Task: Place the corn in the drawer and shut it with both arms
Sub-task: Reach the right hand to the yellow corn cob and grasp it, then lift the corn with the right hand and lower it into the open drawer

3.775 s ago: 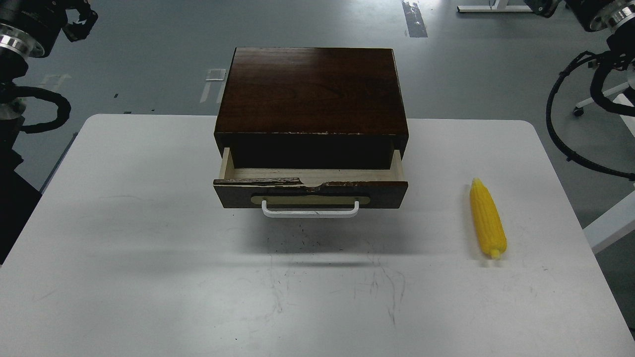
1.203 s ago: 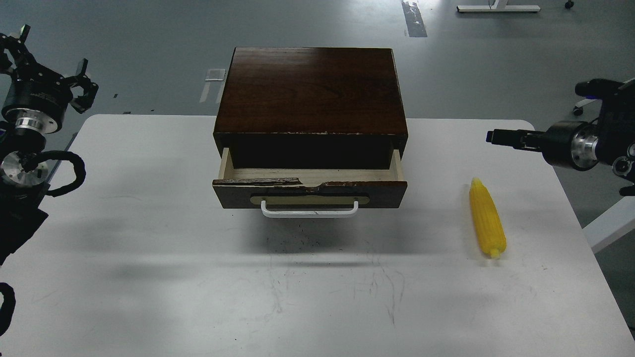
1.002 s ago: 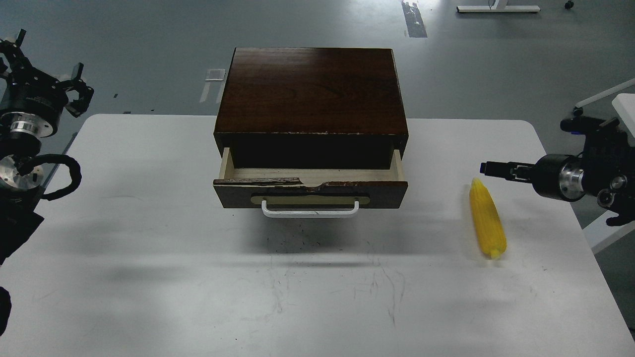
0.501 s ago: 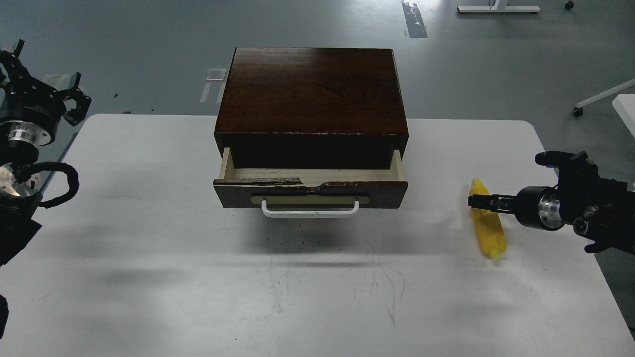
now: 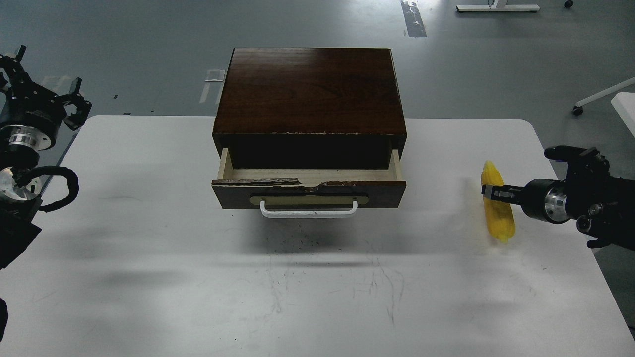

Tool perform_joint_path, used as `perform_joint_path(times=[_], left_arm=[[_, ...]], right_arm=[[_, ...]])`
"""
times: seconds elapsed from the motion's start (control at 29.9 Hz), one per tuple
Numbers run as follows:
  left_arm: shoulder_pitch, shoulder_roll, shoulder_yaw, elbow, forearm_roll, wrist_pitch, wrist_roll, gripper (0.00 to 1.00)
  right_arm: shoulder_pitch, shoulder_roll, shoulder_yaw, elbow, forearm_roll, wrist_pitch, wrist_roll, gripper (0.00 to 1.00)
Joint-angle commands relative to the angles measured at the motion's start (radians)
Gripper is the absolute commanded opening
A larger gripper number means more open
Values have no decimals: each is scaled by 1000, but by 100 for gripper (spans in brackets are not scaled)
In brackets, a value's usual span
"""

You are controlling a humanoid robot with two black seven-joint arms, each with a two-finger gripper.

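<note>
The yellow corn (image 5: 500,214) is at the right of the white table (image 5: 149,258), in my right gripper (image 5: 488,192). The gripper comes in from the right edge and is shut across the cob's upper half, holding it slightly above the table. The cob looks a little blurred. The dark brown drawer (image 5: 238,194) with its white handle (image 5: 308,212) is pulled partly out of the cabinet (image 5: 310,89), and its pale inside shows nothing in it. My left gripper (image 5: 47,82) is off the table's far left corner, its claws spread and empty.
The cabinet stands at the table's far middle. A white chair or stand leg (image 5: 603,93) is on the grey floor at the far right. Bare table lies between the drawer and the corn.
</note>
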Motion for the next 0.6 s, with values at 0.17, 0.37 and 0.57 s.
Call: perform_joint_path(times=[0.17, 0.37, 0.57], left_arm=[[-1, 14, 53, -3, 34, 0, 29, 98], [-2, 20, 63, -3, 64, 0, 31, 98], [1, 58, 64, -6, 65, 0, 31, 98]], right_arm=[[393, -84, 8, 148, 7, 75, 110, 16], [550, 21, 8, 161, -126, 97, 121, 12], [605, 181, 8, 170, -316, 94, 148, 11]])
